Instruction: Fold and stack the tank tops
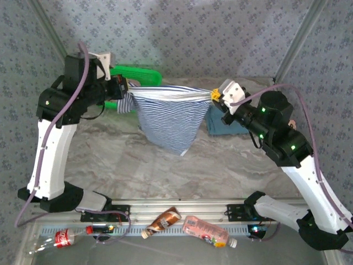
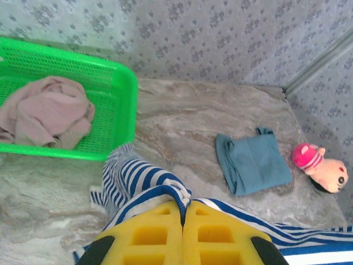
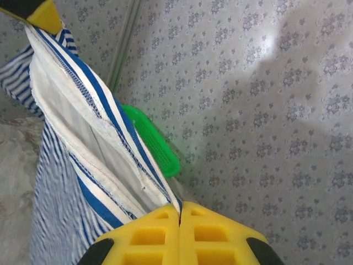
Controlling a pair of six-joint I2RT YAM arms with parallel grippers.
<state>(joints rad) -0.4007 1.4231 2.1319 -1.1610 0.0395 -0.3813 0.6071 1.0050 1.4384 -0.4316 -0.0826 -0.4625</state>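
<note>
Across the upper middle of the top view, you have the striped tank top (image 1: 168,118) strung between both arms, sagging to a point near the centre; whether that tip touches the table (image 1: 110,165) cannot be told. Your left gripper (image 2: 183,205) is clenched on one bunched corner of it, its yellow fingers pressed together with cloth pinched between them. Your right gripper (image 3: 180,212) is likewise clamped on the white-banded edge at the other end.

At the upper left of the left wrist view sits the green basket (image 2: 118,83), with the pink tank top (image 2: 47,113) crumpled inside. Right of centre in that view the teal tank top (image 2: 253,163) lies folded on the table, and the pink plush toy (image 2: 321,167) lies near it toward the right edge. From above, the right gripper and the hanging striped cloth cover part of the teal one.

Along the bottom of the top view, three bottles lie near the arm bases: a cola bottle (image 1: 63,238) at lower left, a brown bottle (image 1: 162,221) and a pink bottle (image 1: 207,232) at centre
</note>
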